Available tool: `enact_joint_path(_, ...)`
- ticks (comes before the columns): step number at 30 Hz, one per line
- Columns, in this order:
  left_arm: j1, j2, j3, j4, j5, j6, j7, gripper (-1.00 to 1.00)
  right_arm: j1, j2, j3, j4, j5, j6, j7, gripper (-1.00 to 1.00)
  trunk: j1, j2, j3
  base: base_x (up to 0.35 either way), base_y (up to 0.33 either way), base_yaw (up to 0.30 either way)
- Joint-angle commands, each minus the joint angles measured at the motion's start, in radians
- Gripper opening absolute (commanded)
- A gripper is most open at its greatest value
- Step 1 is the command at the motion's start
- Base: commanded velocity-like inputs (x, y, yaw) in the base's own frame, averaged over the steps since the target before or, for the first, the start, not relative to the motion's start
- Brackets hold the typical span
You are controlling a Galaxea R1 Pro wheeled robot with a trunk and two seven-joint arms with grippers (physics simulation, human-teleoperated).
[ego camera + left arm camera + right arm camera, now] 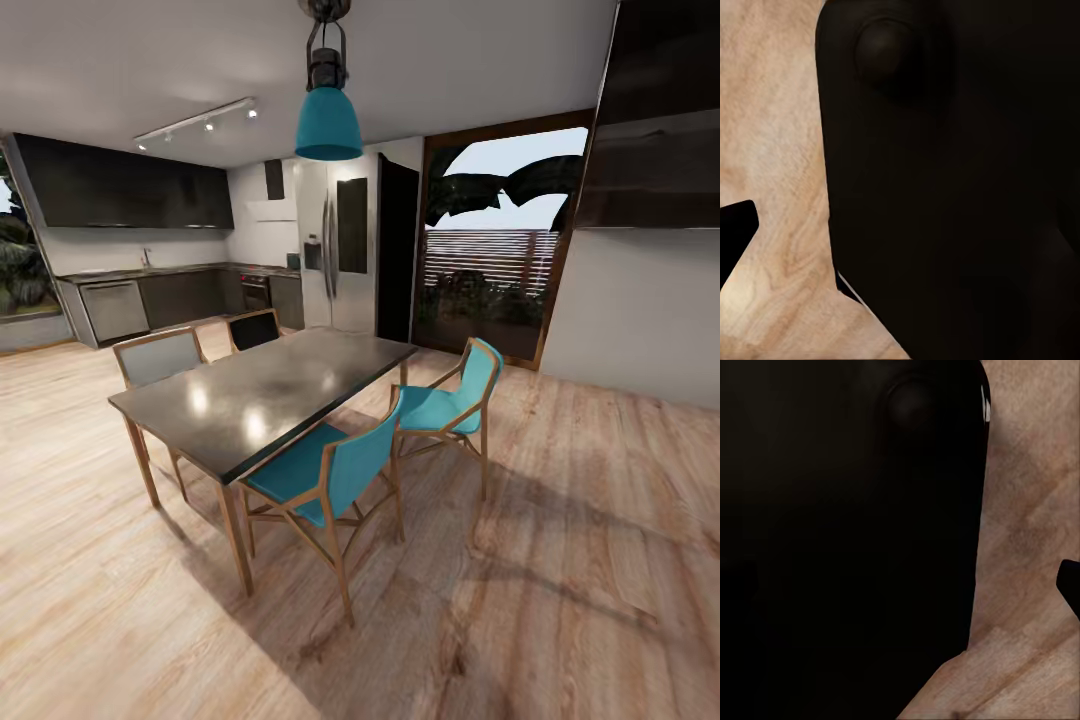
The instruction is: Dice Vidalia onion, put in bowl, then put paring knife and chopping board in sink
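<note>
Two teal wooden-framed chairs (330,480) beside dark glossy dining table (262,395), mid-frame; grey kitchen worktop (150,272) upper left. Tool states impossible to tell.

Left wrist view: broad matte black body panel (960,195), rounded corner, round dome-like boss near edge. Right wrist view: similar black panel (847,540), glossy highlight along rim
</note>
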Motion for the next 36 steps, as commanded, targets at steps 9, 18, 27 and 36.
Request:
enact_joint_path(9, 0.014, -0.040, 0.038, -0.039, 0.002, -0.022, -0.009, 1.00, -0.013, -0.051, 0.002, 0.004, -0.005, 0.012, -0.001, 1.00, 0.000, 0.000, -0.001, 0.001, 0.158, 0.034)
enact_joint_path(18, 0.014, -0.015, 0.089, -0.039, 0.003, -0.017, -0.007, 1.00, -0.013, -0.064, 0.003, 0.005, -0.005, 0.009, -0.002, 1.00, 0.000, 0.000, -0.007, 0.079, 0.321, 0.163)
enact_joint_path(27, 0.014, 0.018, 0.109, -0.038, 0.003, -0.017, -0.006, 1.00, -0.013, -0.064, 0.003, 0.006, -0.006, -0.003, -0.002, 1.00, 0.000, 0.000, -0.014, 0.139, 0.319, 0.171)
enact_joint_path(36, 0.014, 0.018, 0.109, -0.038, 0.003, -0.017, -0.006, 1.00, -0.013, -0.064, 0.003, 0.006, -0.006, -0.005, -0.002, 1.00, 0.000, 0.000, -0.018, 0.149, 0.318, 0.270)
